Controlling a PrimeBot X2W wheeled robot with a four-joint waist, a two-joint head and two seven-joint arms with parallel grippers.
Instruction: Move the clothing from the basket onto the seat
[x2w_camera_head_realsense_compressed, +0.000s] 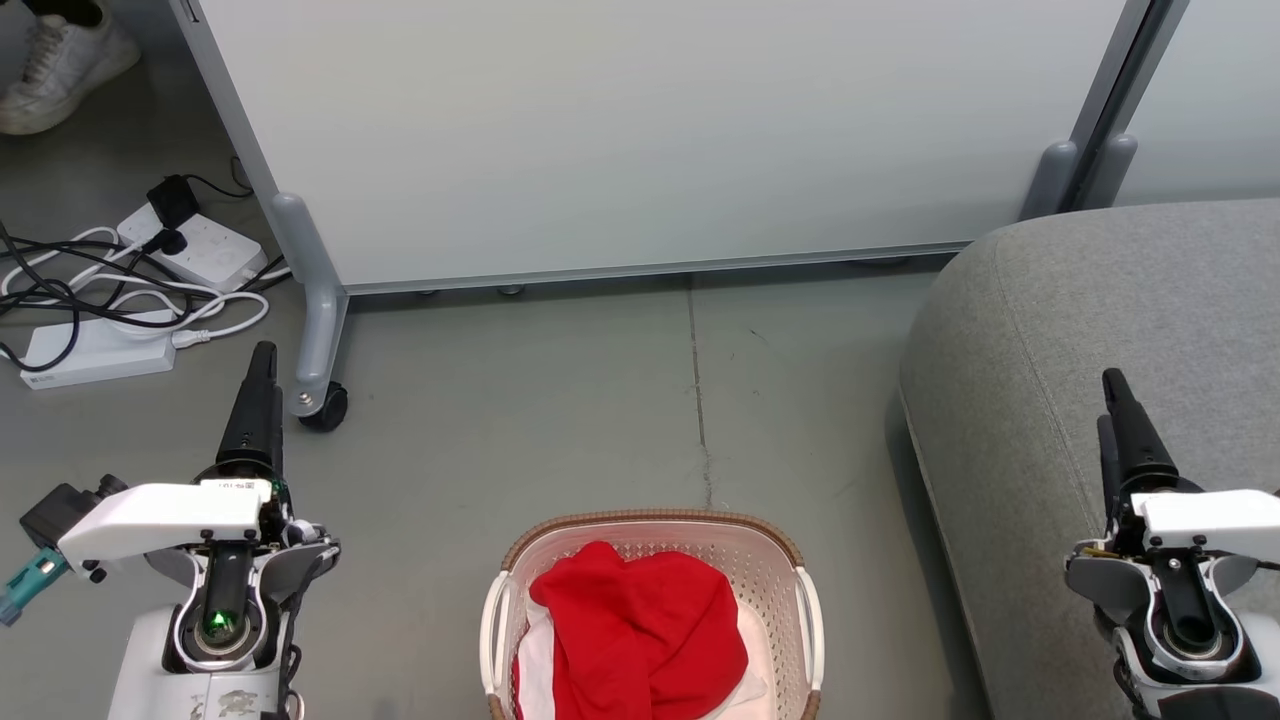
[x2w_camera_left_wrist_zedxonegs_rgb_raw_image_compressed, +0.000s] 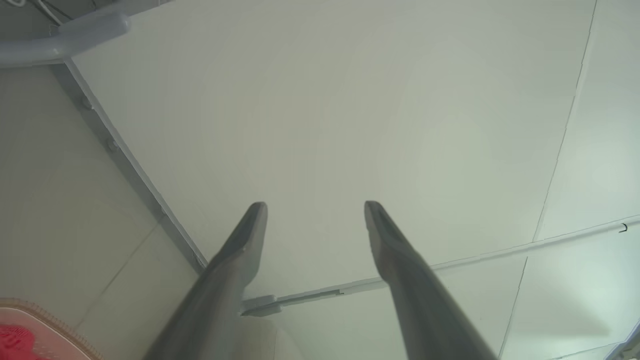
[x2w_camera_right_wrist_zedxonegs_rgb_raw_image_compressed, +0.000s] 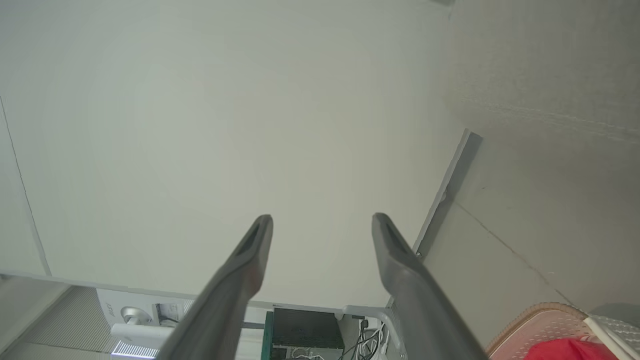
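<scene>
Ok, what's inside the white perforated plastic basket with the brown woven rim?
A bright red fabric garment heaped on top, white fabric showing under its edges. Anything lower, and the basket's bottom, is covered.

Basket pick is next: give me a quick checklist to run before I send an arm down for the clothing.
1. Left gripper open, holding nothing: ok.
2. Right gripper open, holding nothing: ok.
3. Clothing lies in the basket, top uncovered: ok.
4. Seat stands on the robot's right of the basket: ok.
5. Whole basket in head view: not ok, its near end is cut off at the bottom edge.
6. Number of garments in the pile: cannot tell.
</scene>
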